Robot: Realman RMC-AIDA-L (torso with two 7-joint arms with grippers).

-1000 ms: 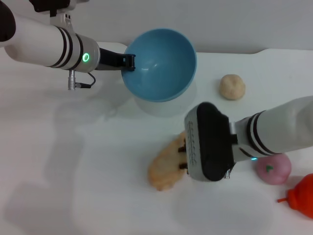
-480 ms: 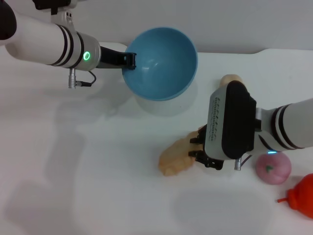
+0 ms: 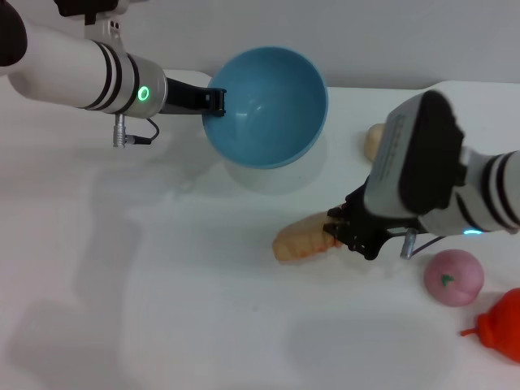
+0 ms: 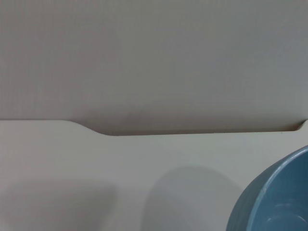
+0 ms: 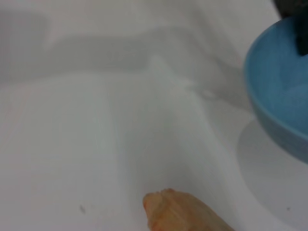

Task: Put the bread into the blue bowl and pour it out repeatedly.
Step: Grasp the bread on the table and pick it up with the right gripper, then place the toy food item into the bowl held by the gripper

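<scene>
Since a second ago the right gripper (image 3: 341, 230) has carried the bread (image 3: 302, 240) rightward and rotated it: the loaf, earlier angled steeply near table centre, now lies closer to level with its free end pointing left. That gripper is clenched on the loaf's right end, the dark fingers (image 3: 355, 236) closing over it; whether the loaf touches the table (image 3: 122, 284) or hangs just above it cannot be told. The right wrist view shows the loaf's pale tip (image 5: 175, 211) over the white surface, with the bowl (image 5: 284, 96) farther off. The left gripper (image 3: 213, 102) holds its place, clamped on the near rim of the bowl (image 3: 268, 106), which stays tilted with its opening facing the camera, raised above its shadow on the table. The bowl is well apart from the loaf. A round bun (image 3: 374, 140) shows partly behind the right arm; a pink fruit (image 3: 453, 278) and a red item (image 3: 500, 325) lie near the right edge.
</scene>
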